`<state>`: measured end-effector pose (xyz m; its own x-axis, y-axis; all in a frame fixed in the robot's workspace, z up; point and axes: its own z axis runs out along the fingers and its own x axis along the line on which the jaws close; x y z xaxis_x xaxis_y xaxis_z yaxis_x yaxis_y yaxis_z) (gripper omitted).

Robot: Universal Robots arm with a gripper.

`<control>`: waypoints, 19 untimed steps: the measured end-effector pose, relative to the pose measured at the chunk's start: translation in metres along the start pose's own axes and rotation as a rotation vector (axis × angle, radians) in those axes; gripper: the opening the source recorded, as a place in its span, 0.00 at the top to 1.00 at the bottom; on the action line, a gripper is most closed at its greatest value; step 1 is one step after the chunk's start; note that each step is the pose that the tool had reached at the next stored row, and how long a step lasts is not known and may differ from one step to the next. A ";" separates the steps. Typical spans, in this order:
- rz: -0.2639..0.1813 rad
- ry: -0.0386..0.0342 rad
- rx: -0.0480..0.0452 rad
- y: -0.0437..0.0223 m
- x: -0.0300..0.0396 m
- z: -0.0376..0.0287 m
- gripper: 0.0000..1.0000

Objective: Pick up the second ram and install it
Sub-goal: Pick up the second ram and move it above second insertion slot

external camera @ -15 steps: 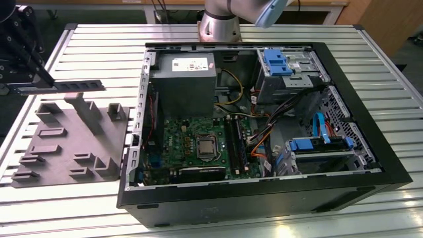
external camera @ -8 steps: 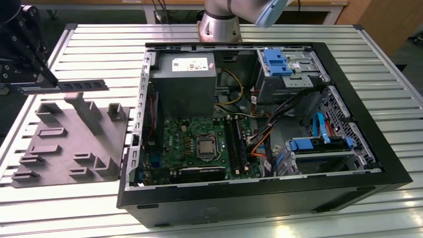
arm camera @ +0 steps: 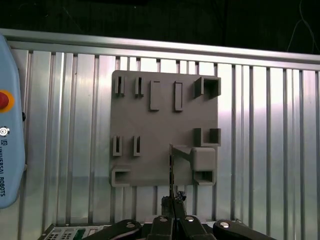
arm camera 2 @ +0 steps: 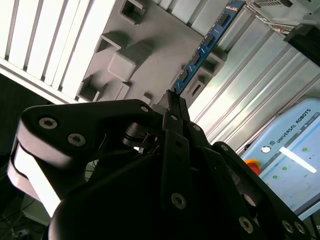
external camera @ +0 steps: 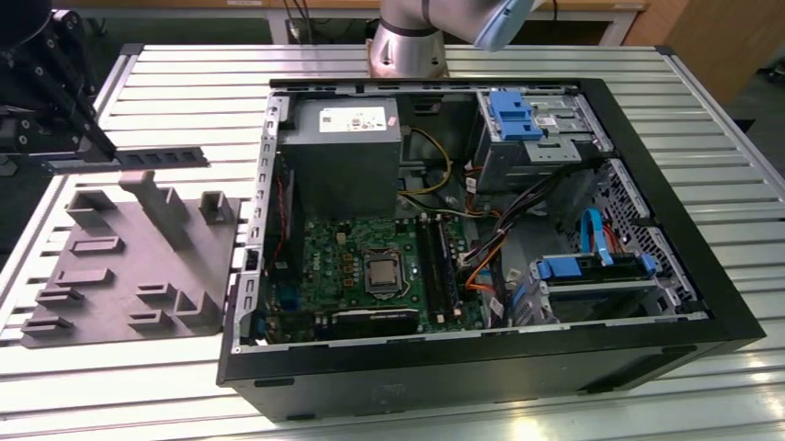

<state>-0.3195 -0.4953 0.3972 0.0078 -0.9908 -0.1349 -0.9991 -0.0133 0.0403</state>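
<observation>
My gripper (external camera: 96, 158) hangs above the slatted table at the exterior view's left, over the far edge of the grey holder plate (external camera: 123, 262). It is shut on the middle of the second ram (external camera: 162, 158), a thin dark stick that juts out level toward the computer case. In the second wrist view the ram (arm camera 2: 206, 44) looks blue with small chips and runs on from the closed fingertips (arm camera 2: 172, 102). The first wrist view has the ram (arm camera: 171, 167) edge-on above the holder plate (arm camera: 150, 130), clamped in the gripper (arm camera: 173, 201). The green motherboard (external camera: 362, 262) with its long black sockets (external camera: 438, 266) lies inside the case.
The open black computer case (external camera: 491, 363) fills the middle and right of the table, with a grey power supply (external camera: 340, 147), blue drive brackets (external camera: 512, 115) and orange cables (external camera: 484, 266) inside. A teach pendant (arm camera: 10, 145) lies beside the holder plate.
</observation>
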 end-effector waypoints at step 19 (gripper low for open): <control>0.000 0.0000 0.0000 -0.0189 -0.0017 -0.0005 0.89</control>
<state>-0.3006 -0.4934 0.3972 0.0078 -0.9908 -0.1349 -0.9991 -0.0133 0.0403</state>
